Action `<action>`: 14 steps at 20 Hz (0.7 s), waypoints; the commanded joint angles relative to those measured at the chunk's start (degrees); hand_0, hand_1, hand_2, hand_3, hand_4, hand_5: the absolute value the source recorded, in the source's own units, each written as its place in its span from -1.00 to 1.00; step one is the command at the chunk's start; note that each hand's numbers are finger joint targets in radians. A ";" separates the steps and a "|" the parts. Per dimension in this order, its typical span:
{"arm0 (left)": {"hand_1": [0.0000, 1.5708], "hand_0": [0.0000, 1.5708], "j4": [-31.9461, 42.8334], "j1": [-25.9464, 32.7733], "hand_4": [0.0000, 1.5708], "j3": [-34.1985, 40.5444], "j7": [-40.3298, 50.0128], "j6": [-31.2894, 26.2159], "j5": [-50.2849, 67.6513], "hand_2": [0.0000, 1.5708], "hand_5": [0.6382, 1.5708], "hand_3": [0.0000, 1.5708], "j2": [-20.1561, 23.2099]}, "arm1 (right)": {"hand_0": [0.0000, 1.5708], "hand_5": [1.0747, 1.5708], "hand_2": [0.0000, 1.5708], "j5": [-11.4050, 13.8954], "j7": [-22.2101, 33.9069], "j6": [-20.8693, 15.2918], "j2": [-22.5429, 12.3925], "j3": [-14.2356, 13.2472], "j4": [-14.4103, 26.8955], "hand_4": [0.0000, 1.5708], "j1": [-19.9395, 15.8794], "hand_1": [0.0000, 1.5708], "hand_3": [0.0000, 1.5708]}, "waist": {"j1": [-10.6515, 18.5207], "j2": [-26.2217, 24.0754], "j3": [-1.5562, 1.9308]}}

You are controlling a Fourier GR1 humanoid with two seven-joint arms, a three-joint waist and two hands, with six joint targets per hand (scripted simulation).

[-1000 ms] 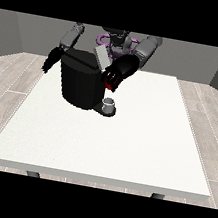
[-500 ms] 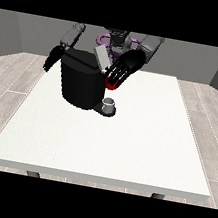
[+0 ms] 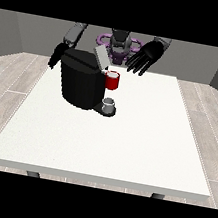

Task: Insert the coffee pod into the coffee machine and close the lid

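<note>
The black coffee machine (image 3: 80,84) stands on the white counter (image 3: 125,144) toward its 11 o'clock corner, its grey lid (image 3: 101,57) tilted up. A red thing at the machine (image 3: 112,80) sits at its 3 o'clock side, and a small grey thing (image 3: 109,103) rests on the base just below; whether that is the pod cannot be told. The robot hand at the view's right (image 3: 146,57) hangs wide with fingers spread, at 1 o'clock from the red thing and apart from it. The robot hand at the view's left (image 3: 56,56) is beside the machine at its 10 o'clock; its fingers cannot be told
</note>
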 commanded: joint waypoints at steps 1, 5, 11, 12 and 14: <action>-1.00 -1.00 -1.25 5.69 -1.00 4.56 -2.44 1.32 6.86 -0.83 1.00 -1.00 -5.96 | -1.00 1.00 -1.00 0.68 -0.55 -2.16 1.93 0.22 1.21 -1.00 4.84 -1.00 -1.00 | 4.10 -5.94 -0.07; -1.00 -1.00 -0.28 13.58 -0.47 12.74 -5.62 -0.14 18.31 -1.00 1.00 -1.00 -13.89 | -1.00 1.00 -1.00 0.35 -2.30 -1.64 1.01 -0.65 1.85 -1.00 9.74 -1.00 -1.00 | 8.24 -11.97 -0.18; -1.00 -1.00 1.58 24.34 -0.50 18.84 -6.30 -3.35 26.61 -1.00 1.00 -1.00 -18.46 | -1.00 1.00 -1.00 -1.82 -1.16 0.13 0.57 -1.48 -0.66 -1.00 11.53 -1.00 -1.00 | 12.56 -20.61 -0.06; -1.00 -1.00 1.70 26.75 -0.47 18.14 -6.57 -2.76 26.18 -1.00 1.00 -1.00 -19.96 | -1.00 1.00 -1.00 -2.98 -1.79 2.01 0.08 -1.52 -2.06 -1.00 11.72 -1.00 -1.00 | 12.77 -23.50 -0.05; -1.00 -1.00 1.74 26.66 -0.50 18.99 -3.49 -2.94 27.32 -1.00 1.00 -1.00 -19.96 | -1.00 1.00 -1.00 -3.95 -1.52 4.74 1.25 0.45 -3.84 -1.00 11.41 -1.00 -1.00 | 12.32 -24.55 -0.03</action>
